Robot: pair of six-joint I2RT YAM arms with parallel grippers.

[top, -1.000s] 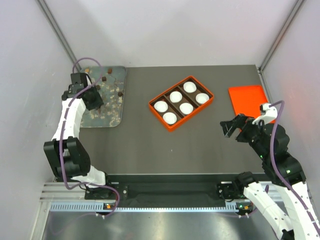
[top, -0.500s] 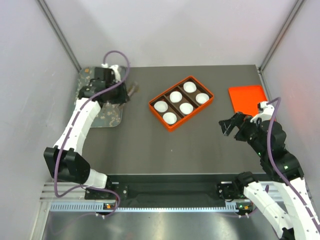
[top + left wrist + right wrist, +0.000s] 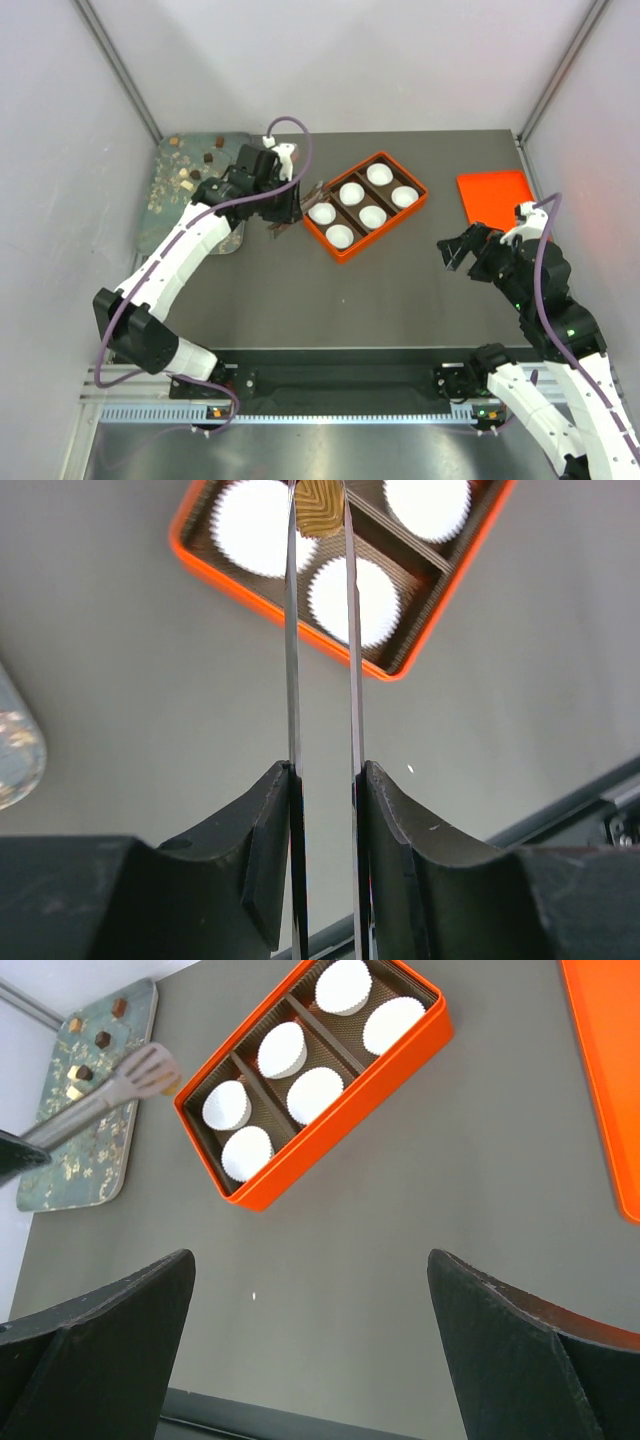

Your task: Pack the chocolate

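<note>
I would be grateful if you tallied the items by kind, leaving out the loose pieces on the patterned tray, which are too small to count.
White paper cups: 6
Orange box: 1
Orange lid: 1
Patterned tray: 1
Tongs: 1
Chocolate held in the tongs: 1
Total: 11

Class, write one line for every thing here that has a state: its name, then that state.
left pincer, shut on the tongs
tongs, closed on one tan chocolate
tan chocolate, held, not yet in a cup
right pincer, open, holding nothing
orange box, open
paper cups, all six empty
orange lid, off, lying right of the box
tray, holding loose chocolates
</note>
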